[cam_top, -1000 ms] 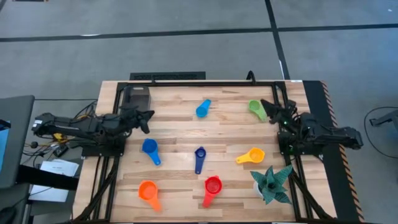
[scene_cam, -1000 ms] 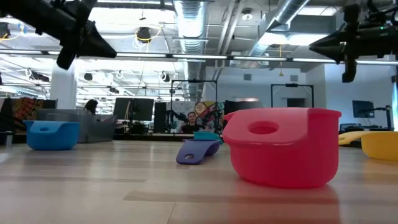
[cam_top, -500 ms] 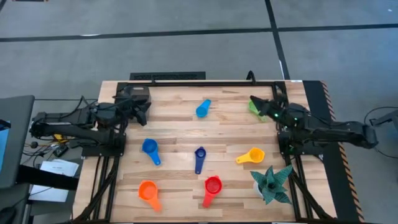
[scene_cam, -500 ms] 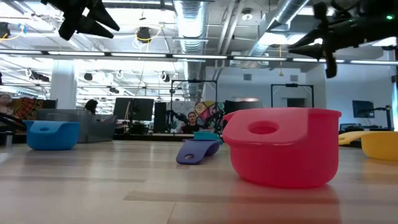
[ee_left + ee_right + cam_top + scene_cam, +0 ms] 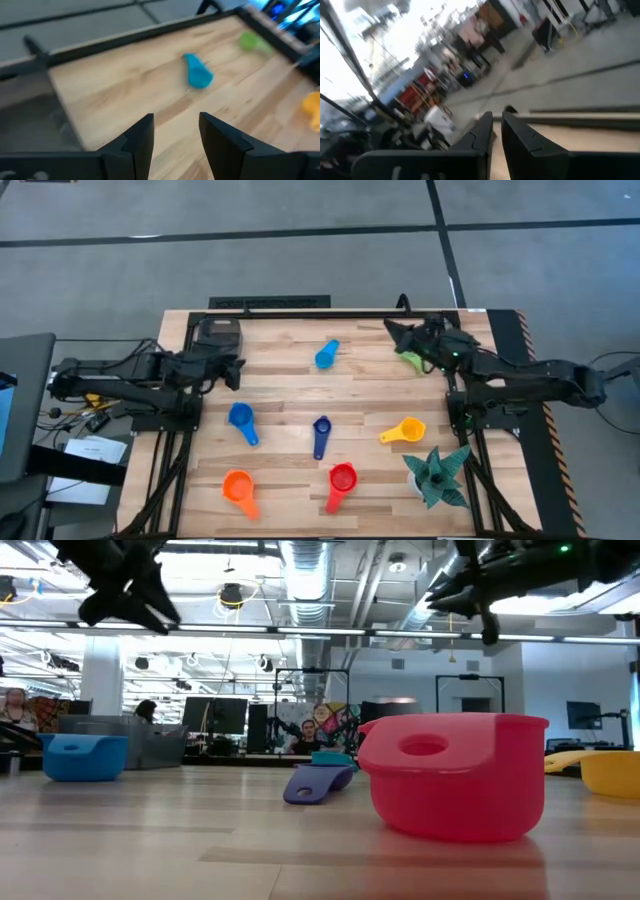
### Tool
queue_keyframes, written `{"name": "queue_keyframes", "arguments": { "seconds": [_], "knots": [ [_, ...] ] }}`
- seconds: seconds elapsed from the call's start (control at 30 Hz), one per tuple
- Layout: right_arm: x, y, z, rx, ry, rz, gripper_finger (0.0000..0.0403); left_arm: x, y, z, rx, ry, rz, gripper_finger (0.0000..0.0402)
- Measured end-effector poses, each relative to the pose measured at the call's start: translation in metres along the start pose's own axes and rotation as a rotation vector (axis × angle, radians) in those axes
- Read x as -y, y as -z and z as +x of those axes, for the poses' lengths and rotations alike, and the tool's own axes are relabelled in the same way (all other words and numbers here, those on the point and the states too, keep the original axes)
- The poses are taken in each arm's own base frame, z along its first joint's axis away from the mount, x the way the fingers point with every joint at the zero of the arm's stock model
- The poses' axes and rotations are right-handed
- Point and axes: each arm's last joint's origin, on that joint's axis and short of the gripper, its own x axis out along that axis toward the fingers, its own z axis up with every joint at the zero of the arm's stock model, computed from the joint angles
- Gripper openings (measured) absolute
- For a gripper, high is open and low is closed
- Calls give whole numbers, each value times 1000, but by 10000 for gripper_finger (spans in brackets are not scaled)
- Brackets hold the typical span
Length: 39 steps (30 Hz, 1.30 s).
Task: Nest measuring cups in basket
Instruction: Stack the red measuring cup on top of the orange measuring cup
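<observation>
Seven measuring cups lie apart on the wooden table: light blue, green, blue, dark blue, yellow, orange, red. The dark grey basket stands at the far left corner. My left gripper hovers just near of the basket, open, with nothing between its fingers. My right gripper hangs high over the far right of the table, beside the green cup. Its fingers stand a narrow gap apart, with nothing between them.
A teal spiky plant stands at the near right. A black metal frame runs along the table's edges. Bare wood lies in the table's middle, between the cups. The low view looks past the red cup into the room.
My left gripper has opened and tipped up, staying beside the basket. My right gripper has risen and gone toward the table's far edge and leftward, passing over the green cup. No cup has moved.
</observation>
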Motion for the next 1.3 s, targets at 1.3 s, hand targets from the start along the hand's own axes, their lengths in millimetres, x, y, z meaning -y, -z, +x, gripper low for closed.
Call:
{"name": "queue_keyframes", "arguments": {
  "seconds": [1.3],
  "knots": [
    [-32,44,10,-648,507,-376,203,24,55,13,-733,79,-80,187]
  ]
}}
